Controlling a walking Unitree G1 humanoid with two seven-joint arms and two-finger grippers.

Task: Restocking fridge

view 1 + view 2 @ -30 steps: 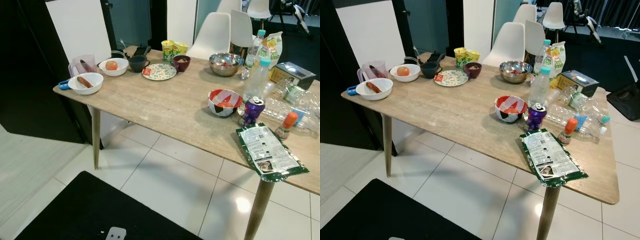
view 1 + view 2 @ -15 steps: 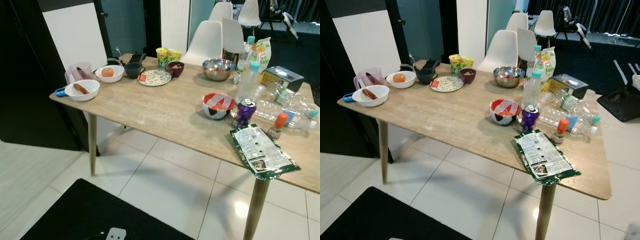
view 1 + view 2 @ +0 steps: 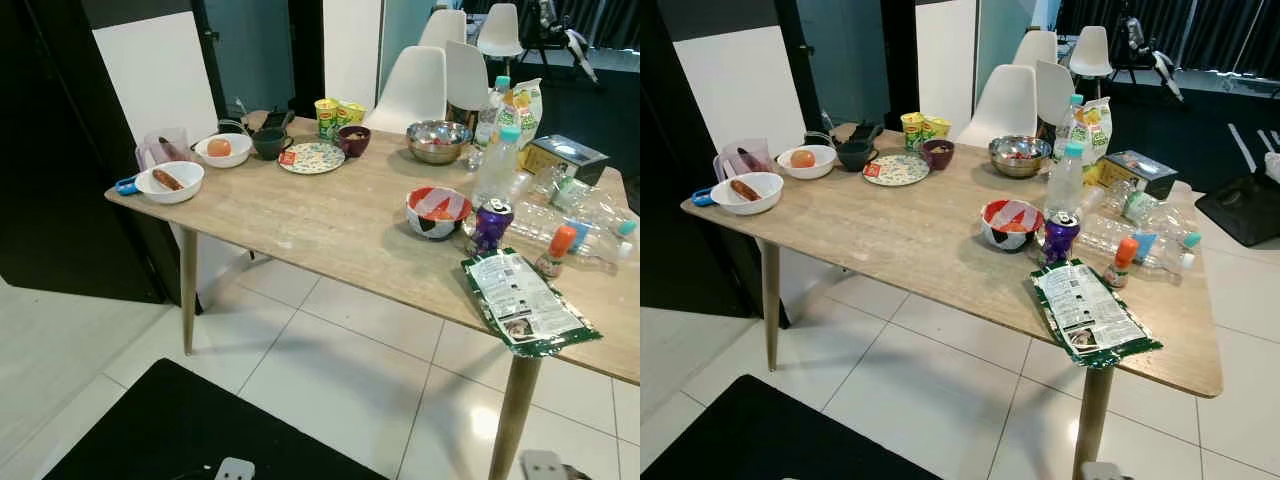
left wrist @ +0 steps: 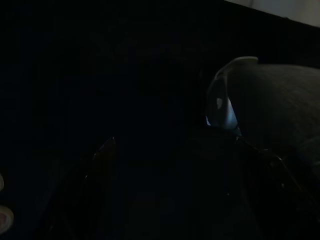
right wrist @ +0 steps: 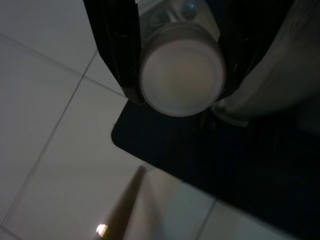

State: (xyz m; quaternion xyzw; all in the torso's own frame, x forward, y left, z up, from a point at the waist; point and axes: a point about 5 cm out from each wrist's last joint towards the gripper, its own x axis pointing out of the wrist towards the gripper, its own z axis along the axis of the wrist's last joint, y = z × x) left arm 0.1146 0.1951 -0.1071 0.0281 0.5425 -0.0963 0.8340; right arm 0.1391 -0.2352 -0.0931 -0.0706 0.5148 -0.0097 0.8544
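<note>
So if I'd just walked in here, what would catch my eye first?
Probably the long wooden table, crowded with food: a red-and-white bowl beside a purple can near the middle, and a green packet hanging over the near edge. At the far left end sits a white bowl with a sausage. In the right wrist view, the right gripper holds a pale round container above the tiled floor.

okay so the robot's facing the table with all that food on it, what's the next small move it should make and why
Probably turn to the right, away from the table. The can, bottles and bowls sit beyond bare floor, likely out of reach. The right gripper hangs low over the tiles, jaws closed on a round white object, so the left arm would likely do any picking.
</note>
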